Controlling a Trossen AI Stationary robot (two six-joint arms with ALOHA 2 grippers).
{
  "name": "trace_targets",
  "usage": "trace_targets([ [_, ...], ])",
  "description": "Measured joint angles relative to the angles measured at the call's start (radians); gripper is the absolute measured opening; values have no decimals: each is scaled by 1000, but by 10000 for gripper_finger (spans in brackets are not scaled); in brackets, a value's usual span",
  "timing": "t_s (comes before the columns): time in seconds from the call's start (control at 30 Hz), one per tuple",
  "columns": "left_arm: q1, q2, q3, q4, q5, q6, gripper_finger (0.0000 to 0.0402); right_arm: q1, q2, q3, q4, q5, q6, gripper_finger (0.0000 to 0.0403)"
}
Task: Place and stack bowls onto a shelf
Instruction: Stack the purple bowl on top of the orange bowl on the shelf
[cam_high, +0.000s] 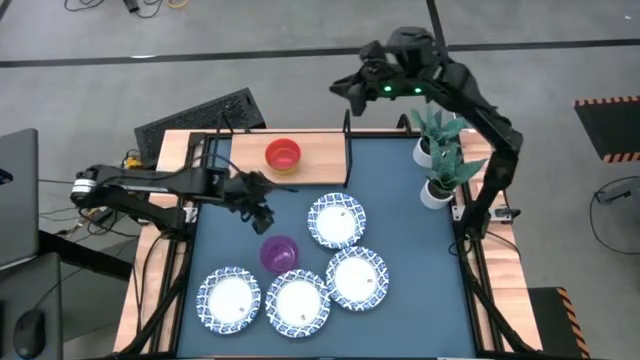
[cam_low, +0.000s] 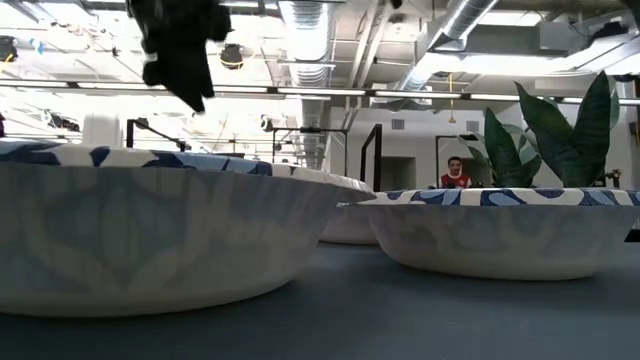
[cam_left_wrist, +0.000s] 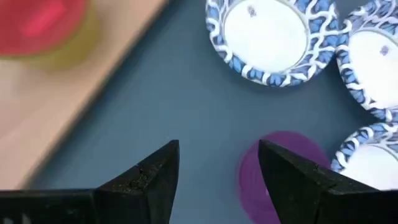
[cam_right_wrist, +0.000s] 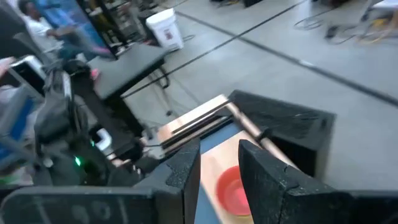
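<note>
Two fingers of the left gripper (cam_high: 262, 212), spread and empty, hang over the blue desk (cam_high: 400, 180). Purple bowl (cam_high: 279, 253): on the desk just beside those fingers, toward the front edge; round, so no long axis. Left arm is nearer by far. Red bowl (cam_high: 283, 155): already on the shelf (cam_high: 320, 150). Four white bowls (cam_high: 336, 221): on the desk, clustered around the purple one. Right gripper (cam_high: 352, 90): raised beyond the shelf, fingers parted, holding nothing.
</note>
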Motion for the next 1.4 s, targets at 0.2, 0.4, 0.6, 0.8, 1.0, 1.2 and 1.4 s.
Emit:
trace_targets([
  [0.2,7,83,-149,222,148,-91,204,-1,-31,0,-23,37,-26,133],
  [0.4,-49,169,-171,253,183,-165,204,-1,-29,0,-59,36,-69,133],
  [0.6,-130,276,-171,245,178,-200,204,6,-22,-1,-98,35,-102,133],
  [0.8,-158,379,-171,290,158,-219,200,24,-23,-1,-106,30,-128,133],
  [1.0,-156,421,-160,304,194,-258,118,27,-23,-1,-133,30,-174,133],
  [1.2,-159,380,-131,297,208,-298,9,27,-23,-1,-177,31,-218,134],
  [1.4,-143,316,-69,147,79,-364,0,27,-23,-1,-189,31,-265,134],
])
